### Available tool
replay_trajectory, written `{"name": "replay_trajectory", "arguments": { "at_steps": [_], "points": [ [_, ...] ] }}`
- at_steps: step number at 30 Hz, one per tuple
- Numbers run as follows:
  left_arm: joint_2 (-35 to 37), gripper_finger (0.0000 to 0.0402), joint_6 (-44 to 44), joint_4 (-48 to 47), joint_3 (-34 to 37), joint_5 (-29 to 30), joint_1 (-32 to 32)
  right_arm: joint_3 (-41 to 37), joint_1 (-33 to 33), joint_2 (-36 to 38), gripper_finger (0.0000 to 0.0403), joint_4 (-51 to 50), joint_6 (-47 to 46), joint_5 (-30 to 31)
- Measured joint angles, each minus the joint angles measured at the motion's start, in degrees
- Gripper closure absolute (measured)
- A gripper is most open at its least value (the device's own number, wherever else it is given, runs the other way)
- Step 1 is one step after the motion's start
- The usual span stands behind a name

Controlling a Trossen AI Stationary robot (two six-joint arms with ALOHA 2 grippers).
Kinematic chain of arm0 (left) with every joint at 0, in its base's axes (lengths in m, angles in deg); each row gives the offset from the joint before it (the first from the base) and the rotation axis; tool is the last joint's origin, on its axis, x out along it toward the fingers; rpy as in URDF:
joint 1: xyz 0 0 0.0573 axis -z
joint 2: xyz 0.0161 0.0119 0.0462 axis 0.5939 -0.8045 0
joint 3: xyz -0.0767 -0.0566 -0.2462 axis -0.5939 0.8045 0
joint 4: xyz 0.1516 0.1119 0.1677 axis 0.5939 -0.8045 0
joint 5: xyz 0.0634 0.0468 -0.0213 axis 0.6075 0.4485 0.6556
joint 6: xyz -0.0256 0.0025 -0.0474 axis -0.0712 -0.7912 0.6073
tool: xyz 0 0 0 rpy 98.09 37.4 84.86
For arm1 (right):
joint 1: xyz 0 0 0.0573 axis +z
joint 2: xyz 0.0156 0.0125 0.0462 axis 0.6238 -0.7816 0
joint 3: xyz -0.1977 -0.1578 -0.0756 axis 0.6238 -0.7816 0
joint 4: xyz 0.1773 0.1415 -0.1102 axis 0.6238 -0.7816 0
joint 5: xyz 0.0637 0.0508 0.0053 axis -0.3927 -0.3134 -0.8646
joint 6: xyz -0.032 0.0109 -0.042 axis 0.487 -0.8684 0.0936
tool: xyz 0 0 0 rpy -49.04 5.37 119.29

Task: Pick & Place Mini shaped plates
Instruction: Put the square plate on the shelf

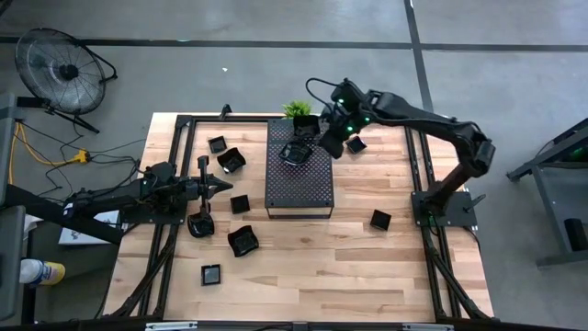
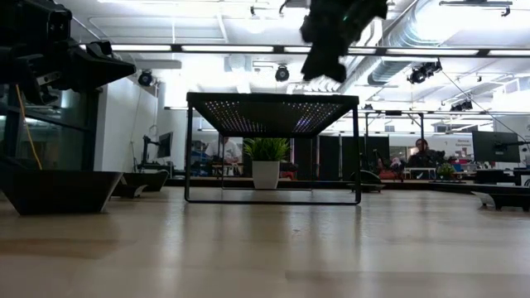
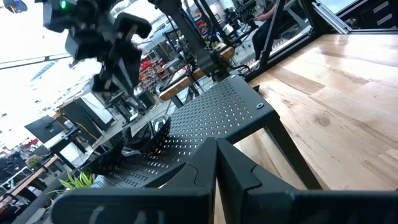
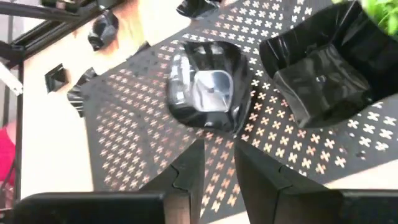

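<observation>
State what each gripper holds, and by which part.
Nothing: the right gripper is open above a rounded plate on the tray; the left gripper is shut, empty.

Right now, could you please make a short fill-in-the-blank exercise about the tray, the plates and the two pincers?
1. The right pincer hovers above the perforated ____.
2. The rounded plate below it lies on the tray, beside a ____ plate.
3. The fingers of the left pincer are ____.
4. The green plant stands at the tray's ____ end.

Missing words: tray; square; shut; far
</observation>
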Motion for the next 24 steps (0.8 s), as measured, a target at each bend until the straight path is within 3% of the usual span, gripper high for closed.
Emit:
{"name": "replay_trajectory", "arguments": {
  "at_steps": [5, 15, 19, 24],
  "points": [
    [0.02, 0.0400, 0.00, 0.00, 0.01, 0.02, 0.00, -0.13, 3.02, 5.86, 0.0320, -5.58, 1.86, 7.02],
    [0.00, 0.0400, 0.00, 0.00, 0.00, 0.01, 0.00, -0.15, 11.64, 10.02, 0.0320, -19.02, 1.16, 33.72],
    [0.00, 0.0400, 0.00, 0.00, -0.01, 0.02, -0.01, -2.78, 13.95, 10.21, 0.0320, -20.87, 1.06, 35.89],
    [0.01, 0.0400, 0.00, 0.00, 0.00, 0.00, -0.02, -12.80, 14.49, 12.23, 0.0321, -18.17, 0.04, 35.87]
  ]
}}
